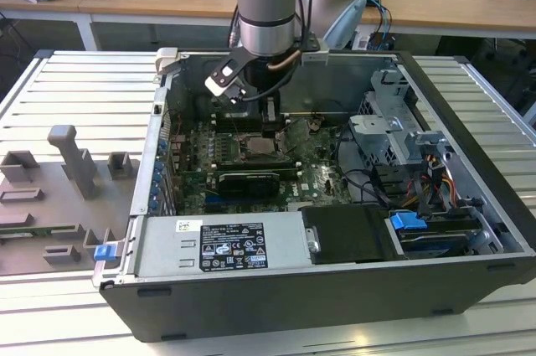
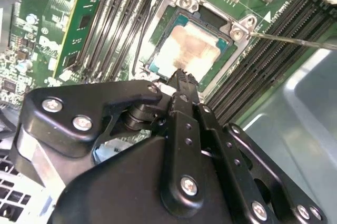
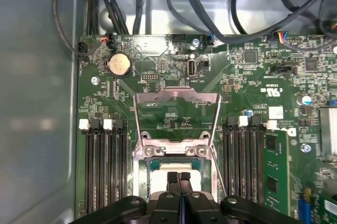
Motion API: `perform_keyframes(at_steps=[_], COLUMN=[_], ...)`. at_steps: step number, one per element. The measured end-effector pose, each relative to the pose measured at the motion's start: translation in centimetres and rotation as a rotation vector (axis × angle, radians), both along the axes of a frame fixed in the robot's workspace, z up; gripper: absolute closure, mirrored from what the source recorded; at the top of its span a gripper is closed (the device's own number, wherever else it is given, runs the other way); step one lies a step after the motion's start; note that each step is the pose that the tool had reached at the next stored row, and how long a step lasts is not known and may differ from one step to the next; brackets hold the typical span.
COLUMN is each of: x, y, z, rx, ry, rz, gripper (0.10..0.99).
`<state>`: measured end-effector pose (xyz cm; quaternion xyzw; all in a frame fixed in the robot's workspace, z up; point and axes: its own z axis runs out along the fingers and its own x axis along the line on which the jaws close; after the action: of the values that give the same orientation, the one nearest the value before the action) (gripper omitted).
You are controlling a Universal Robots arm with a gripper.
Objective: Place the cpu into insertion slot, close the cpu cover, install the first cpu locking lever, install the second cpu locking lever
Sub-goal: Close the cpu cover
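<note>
An open computer case (image 1: 251,322) lies on its side on a slatted metal table (image 1: 75,88), with grey plastic fixtures (image 1: 75,163) on the table at the exterior view's left. A robot arm (image 1: 266,4) reaches straight down into the case, over the green motherboard (image 1: 322,180). In the first wrist view, black cables (image 3: 210,13) run along the board's far edge, and rows of dark memory slots (image 3: 102,166) flank the processor socket on both sides. The black gripper (image 3: 179,175) hangs directly over that socket, and its two fingers (image 2: 181,84) are pressed together with nothing between them. In the second wrist view their tips sit at the near edge of the cpu (image 2: 189,50); whether they touch it cannot be told. The cover (image 3: 158,95), a thin silver frame with a window, is swung open and back from its hinge at the socket edge. The cpu, pale beige on top, lies flat inside the socket. A thin wire lever (image 2: 295,40) juts out from one socket corner, unlatched. A round coin battery (image 3: 119,65) sits near the board's corner.
</note>
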<state>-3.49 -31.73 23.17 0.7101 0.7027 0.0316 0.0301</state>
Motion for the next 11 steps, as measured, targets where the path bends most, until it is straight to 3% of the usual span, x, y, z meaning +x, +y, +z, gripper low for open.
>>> perform_keyframes(at_steps=[6, 11], x=[0.5, 0.5], y=[0.0, 0.0], z=[0.05, 2.07], rx=[0.0, 0.0], ry=[0.0, 0.0], rz=[0.0, 0.0], gripper=[0.98, 0.98])
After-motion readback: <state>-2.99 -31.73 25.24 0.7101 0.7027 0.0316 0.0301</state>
